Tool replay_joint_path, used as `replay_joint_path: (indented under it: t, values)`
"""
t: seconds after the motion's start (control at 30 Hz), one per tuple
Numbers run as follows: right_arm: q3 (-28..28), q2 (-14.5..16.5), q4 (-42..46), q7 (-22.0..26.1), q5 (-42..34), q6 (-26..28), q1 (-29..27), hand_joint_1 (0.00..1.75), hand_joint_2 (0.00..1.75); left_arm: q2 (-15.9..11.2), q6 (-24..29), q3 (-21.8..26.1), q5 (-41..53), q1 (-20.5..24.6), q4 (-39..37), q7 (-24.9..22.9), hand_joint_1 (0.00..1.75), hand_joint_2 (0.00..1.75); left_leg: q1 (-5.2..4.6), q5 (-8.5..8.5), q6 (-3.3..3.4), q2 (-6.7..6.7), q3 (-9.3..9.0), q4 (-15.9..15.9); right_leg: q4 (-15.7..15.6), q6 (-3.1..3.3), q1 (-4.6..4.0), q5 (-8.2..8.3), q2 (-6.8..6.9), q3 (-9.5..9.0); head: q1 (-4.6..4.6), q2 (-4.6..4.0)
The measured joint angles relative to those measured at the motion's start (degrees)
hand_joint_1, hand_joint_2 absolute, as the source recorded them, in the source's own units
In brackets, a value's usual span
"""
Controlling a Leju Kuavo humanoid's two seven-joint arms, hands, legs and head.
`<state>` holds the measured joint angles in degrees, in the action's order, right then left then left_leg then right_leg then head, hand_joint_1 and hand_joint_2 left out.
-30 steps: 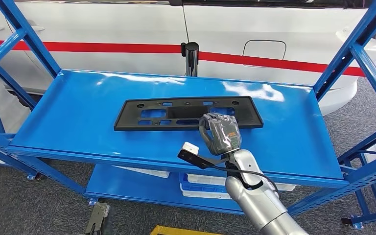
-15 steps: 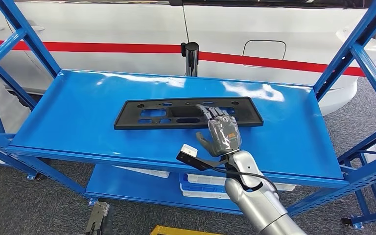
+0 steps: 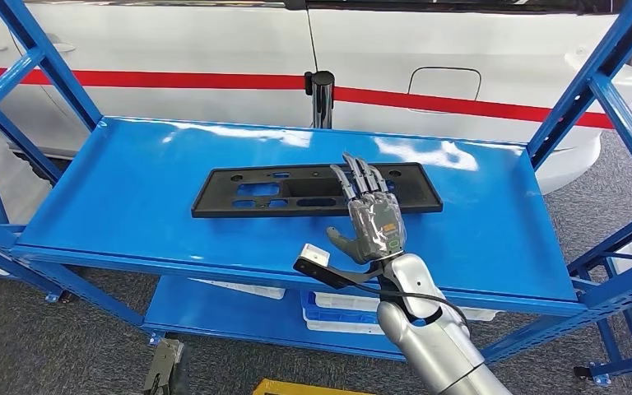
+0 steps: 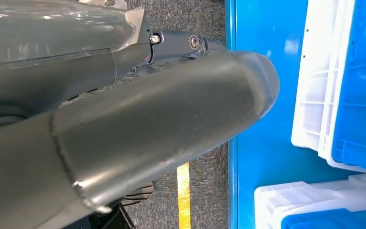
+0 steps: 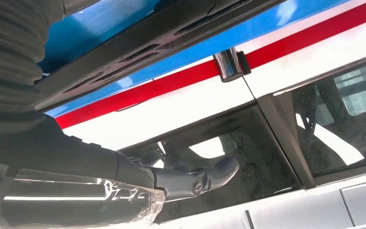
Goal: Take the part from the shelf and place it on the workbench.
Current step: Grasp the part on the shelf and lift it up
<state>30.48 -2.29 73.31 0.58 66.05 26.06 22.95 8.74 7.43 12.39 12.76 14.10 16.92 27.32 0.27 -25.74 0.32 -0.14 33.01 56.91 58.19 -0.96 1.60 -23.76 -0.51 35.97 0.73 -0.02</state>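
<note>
Blue shelf (image 3: pixel 132 189), black part (image 3: pixel 247 191) lying flat, right hand (image 3: pixel 372 222) fingers (image 3: pixel 360 177) spread, empty

No text, label, brand, number or sign is showing legibly on anything in these views.

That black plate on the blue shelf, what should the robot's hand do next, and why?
Probably lower the right hand and close its fingers on the black plate: the hand is open above the plate's near edge, and the plate lies flat on the shelf, ungripped.
</note>
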Motion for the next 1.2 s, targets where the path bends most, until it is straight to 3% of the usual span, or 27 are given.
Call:
replay_joint_path:
  t: [0.73,0.77,0.9,0.97,1.2]
  values:
    - [0.0,5.1,-16.8,-3.3,1.7,-1.4,7.0,0.00,1.75,0.7,0.0,-1.0,0.0,0.3,0.0,-0.8,0.00,0.00,-0.01,0.02,0.00,0.00,-0.02,0.0,0.0,0.00,0.00,0.00,0.00,0.00,0.01,0.00]
    - [0.0,5.2,-17.1,-3.3,1.7,-1.4,7.0,0.07,1.75,0.7,0.0,-1.0,0.0,0.3,0.0,-0.8,0.00,0.00,-0.01,0.02,0.00,0.00,-0.02,0.0,0.0,0.00,0.00,0.00,0.00,0.00,0.01,0.00]
    - [0.0,5.5,-18.3,-3.7,1.9,-1.2,7.6,1.54,1.75,0.7,0.0,-1.0,0.0,0.3,0.0,-0.8,0.00,0.00,-0.01,0.02,0.00,0.00,-0.03,0.0,0.0,0.00,0.00,0.00,0.00,-0.01,0.01,0.00]
    - [0.0,5.6,-19.2,-3.9,2.3,-0.8,7.9,1.67,1.75,0.8,0.0,-1.1,0.0,0.3,0.0,-0.8,0.00,0.00,-0.01,0.02,0.00,0.00,-0.03,0.0,0.0,0.00,0.00,0.00,0.00,-0.01,0.00,0.00]
    - [-0.3,5.9,-20.9,-3.9,4.0,0.8,8.5,1.74,1.75,0.9,0.0,-1.9,0.0,0.3,0.0,-1.2,0.00,0.00,-0.01,0.02,0.00,0.00,-0.04,0.0,0.0,0.00,0.00,0.00,0.00,0.00,0.01,0.00]
